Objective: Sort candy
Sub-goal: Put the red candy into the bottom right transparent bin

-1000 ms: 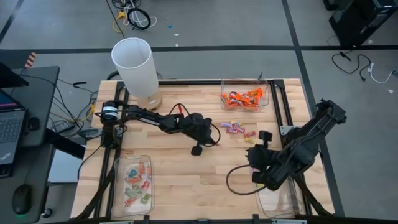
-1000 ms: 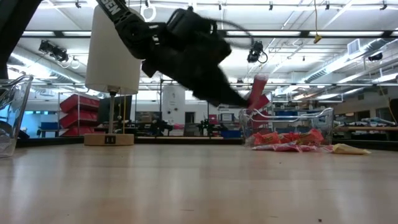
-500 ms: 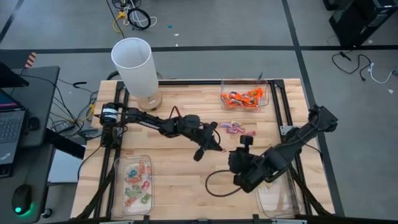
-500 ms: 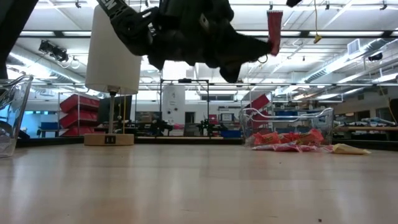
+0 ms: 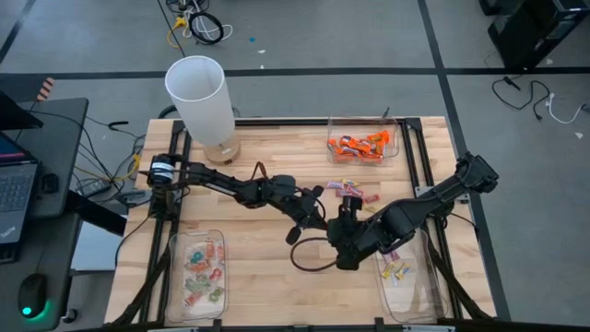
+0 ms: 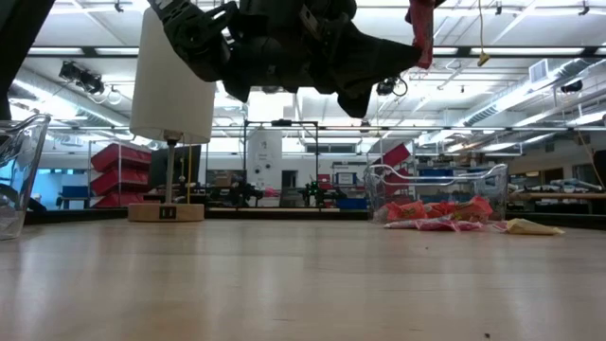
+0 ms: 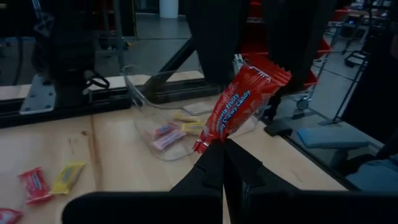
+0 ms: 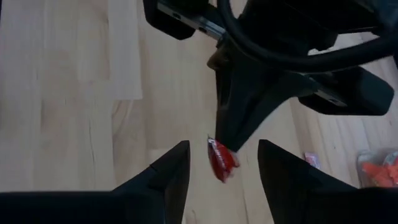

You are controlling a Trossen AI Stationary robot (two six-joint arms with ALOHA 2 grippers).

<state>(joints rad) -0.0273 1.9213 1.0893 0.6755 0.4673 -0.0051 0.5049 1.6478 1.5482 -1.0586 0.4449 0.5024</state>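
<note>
High view: my left gripper (image 5: 324,221) meets my right gripper (image 5: 343,224) just short of loose candy (image 5: 350,191).
Left wrist view: fingers (image 7: 214,168) pinch red candy (image 7: 239,99).
Right wrist view: my fingers (image 8: 169,171) spread around it.

At mid-table the left gripper (image 5: 315,214) pinches a candy bar (image 7: 239,99), and the right gripper (image 8: 219,163), fingers spread, sits just beside it. Loose sweets (image 5: 350,191) lie behind them.
</note>
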